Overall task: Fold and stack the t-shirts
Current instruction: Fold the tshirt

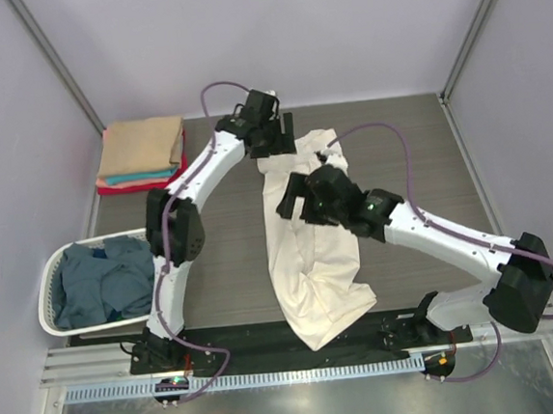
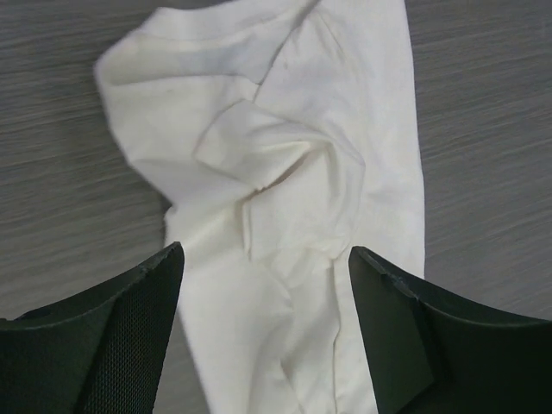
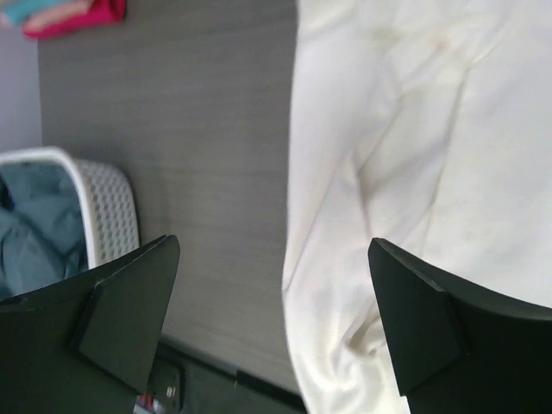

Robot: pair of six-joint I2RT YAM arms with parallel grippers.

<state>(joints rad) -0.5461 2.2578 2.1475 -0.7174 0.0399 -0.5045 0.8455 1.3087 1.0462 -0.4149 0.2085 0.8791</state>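
A large cream-white t-shirt (image 1: 312, 262) lies crumpled in a long strip down the middle of the table, its near end hanging over the front edge. My left gripper (image 1: 273, 141) hovers open over its far end; the shirt (image 2: 285, 155) shows between the spread fingers. My right gripper (image 1: 295, 200) hovers open over the shirt's left edge near the middle; the shirt (image 3: 414, 172) fills the right of that view. A folded stack with tan (image 1: 140, 143), teal (image 1: 138, 176) and red (image 1: 125, 187) shirts sits at the far left. Dusty-blue shirts (image 1: 104, 280) lie in the basket.
A white slatted laundry basket (image 1: 50, 275) stands at the left table edge, also in the right wrist view (image 3: 112, 216). A black strip (image 1: 240, 341) runs along the front edge. Bare grey wood-grain table (image 1: 417, 146) lies on both sides of the shirt.
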